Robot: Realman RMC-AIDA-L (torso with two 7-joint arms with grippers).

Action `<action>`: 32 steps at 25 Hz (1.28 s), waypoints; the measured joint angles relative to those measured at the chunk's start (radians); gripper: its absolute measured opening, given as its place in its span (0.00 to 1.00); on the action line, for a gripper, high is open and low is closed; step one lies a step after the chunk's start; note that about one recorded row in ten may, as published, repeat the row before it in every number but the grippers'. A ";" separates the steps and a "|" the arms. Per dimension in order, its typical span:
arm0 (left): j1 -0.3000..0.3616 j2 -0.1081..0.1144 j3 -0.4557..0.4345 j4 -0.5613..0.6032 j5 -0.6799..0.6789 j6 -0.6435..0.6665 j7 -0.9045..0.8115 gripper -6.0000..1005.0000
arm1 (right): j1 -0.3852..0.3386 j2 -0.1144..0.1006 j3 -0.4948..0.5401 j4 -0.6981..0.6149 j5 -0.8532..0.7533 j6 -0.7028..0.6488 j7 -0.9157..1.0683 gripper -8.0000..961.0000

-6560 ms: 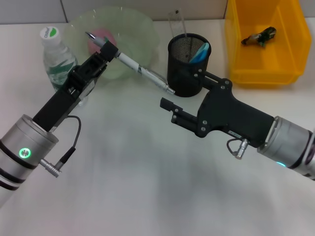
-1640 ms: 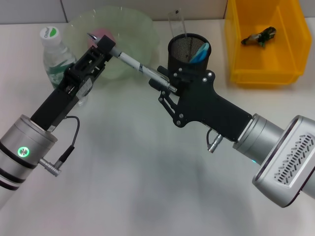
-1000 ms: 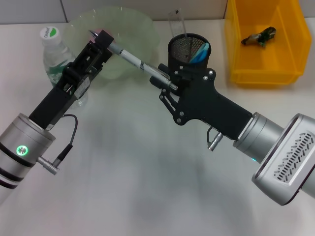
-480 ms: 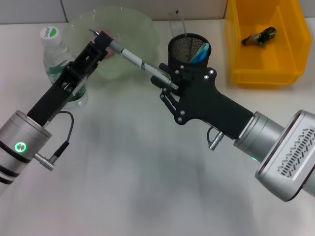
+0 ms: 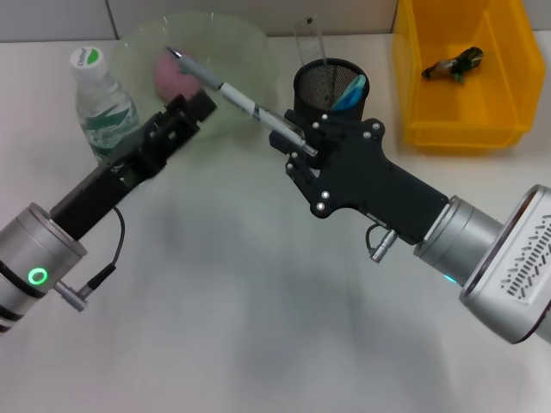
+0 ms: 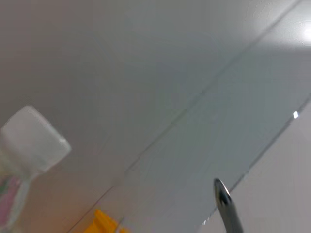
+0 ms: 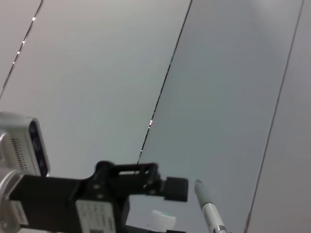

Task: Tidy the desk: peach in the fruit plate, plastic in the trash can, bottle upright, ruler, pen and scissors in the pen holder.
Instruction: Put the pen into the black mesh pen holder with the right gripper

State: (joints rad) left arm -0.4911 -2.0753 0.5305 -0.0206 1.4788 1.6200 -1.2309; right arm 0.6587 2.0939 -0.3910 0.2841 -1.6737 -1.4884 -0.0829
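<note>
My right gripper (image 5: 294,144) is shut on the lower end of the silver pen (image 5: 225,89), which slants up and left over the green glass fruit plate (image 5: 250,47). The pen's tip also shows in the left wrist view (image 6: 226,204) and the right wrist view (image 7: 206,206). My left gripper (image 5: 191,103) is open, just below the pen and apart from it. The pink peach (image 5: 170,74) lies in the plate. The bottle (image 5: 102,101) stands upright at the left. The black mesh pen holder (image 5: 331,112) holds the blue-handled scissors (image 5: 349,91) and the clear ruler (image 5: 308,39).
A yellow bin (image 5: 469,125) at the back right holds a crumpled plastic wrapper (image 5: 452,63). The bottle's white cap (image 6: 33,141) shows close in the left wrist view. The white desk (image 5: 215,327) stretches toward the front.
My left gripper has let go of the pen and drawn back down and away from it. The right gripper now holds the pen alone, shifted slightly right.
</note>
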 joint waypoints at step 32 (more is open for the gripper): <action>0.107 0.008 0.402 0.307 0.002 -0.026 0.600 0.82 | -0.073 -0.005 -0.010 -0.089 0.000 -0.030 0.285 0.20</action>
State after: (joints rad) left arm -0.3843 -2.0673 0.9329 0.2865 1.4804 1.5941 -0.6309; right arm 0.5853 2.0884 -0.4012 0.1946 -1.6736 -1.5179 0.2021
